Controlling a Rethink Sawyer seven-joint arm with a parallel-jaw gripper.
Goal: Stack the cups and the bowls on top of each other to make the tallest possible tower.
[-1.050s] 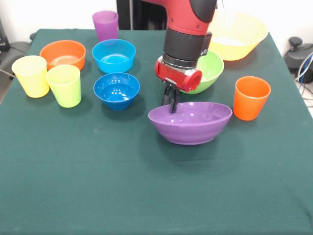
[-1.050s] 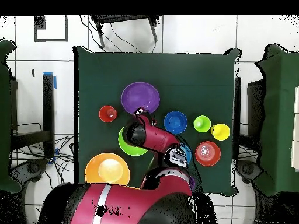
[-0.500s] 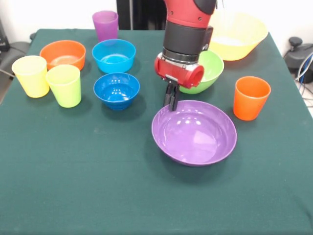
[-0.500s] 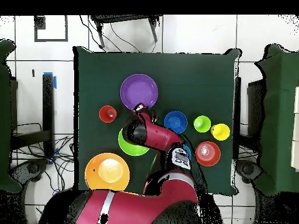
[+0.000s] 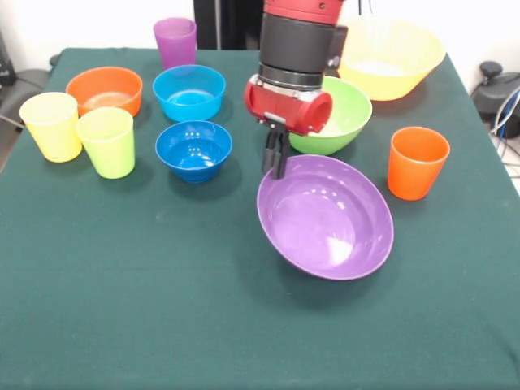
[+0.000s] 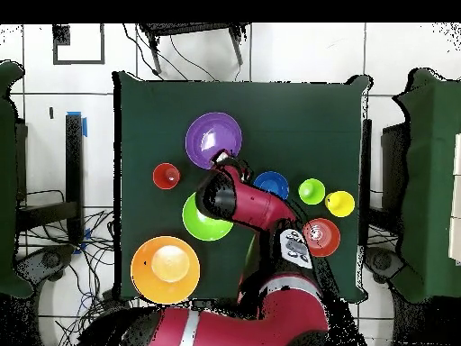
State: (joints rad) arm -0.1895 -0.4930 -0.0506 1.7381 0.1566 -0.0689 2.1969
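Purple bowl [image 5: 327,216] further tilted, seemingly gripped.

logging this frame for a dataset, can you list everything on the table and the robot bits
purple bowl: 1, purple, front middle, tipped with its inside facing the camera, held by its rim
green bowl: 1, lime green, behind the purple bowl, partly hidden by the arm
yellow bowl: 1, yellow-orange, largest, far right corner
light blue bowl: 1, far middle-left
dark blue bowl: 1, in front of the light blue bowl
orange bowl: 1, far left
purple cup: 1, far edge
yellow cup: 1, left edge
green cup: 1, beside the yellow cup
orange cup: 1, orange-red, right of the purple bowl
table: 1, dark green cloth
arm: 1, red and black
gripper: 1, black, shut on the purple bowl's rim
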